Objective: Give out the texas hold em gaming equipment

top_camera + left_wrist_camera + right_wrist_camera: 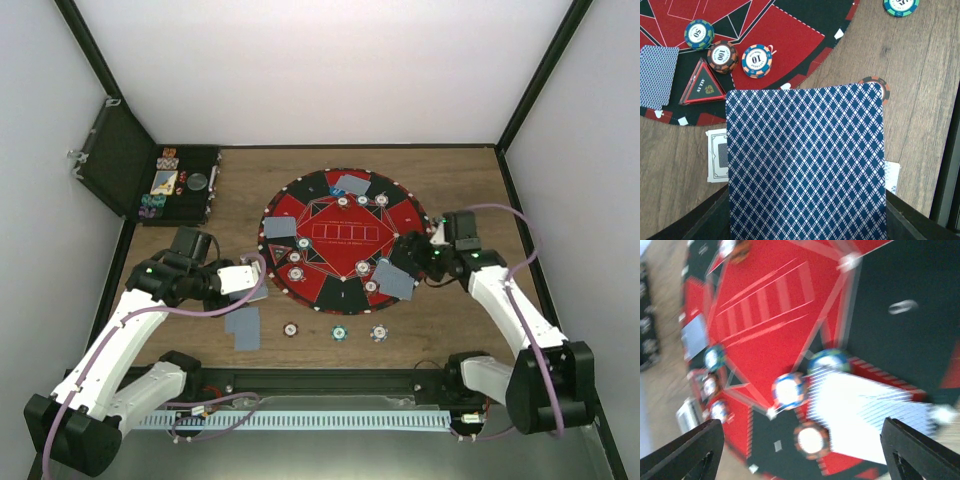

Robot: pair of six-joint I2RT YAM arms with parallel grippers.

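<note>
A: Blue diamond-backed rectangular deck of playing cards [805,160] is clamped in the left gripper [245,281], lower left, just off the round red-and-black felt mat [795,45]. It seems pinched at one edge only, so it could slip.

B: Noted. Right gripper [414,253] is spread wide and empty over the grey-backed card [397,279] at mat's lower right. Round striped poker chips [788,390] beside it could be knocked.

Three poker chips on the round mat [790,40] carry numbers. A blue-green chip [699,34] reads 50. At its 4 o'clock, a brown chip [723,56] reads 100. At 3 o'clock of that one, an orange-and-blue chip [756,60] reads 10. At the brown chip's 7 o'clock, a red triangular marker [703,85] reads ALL IN.
</note>
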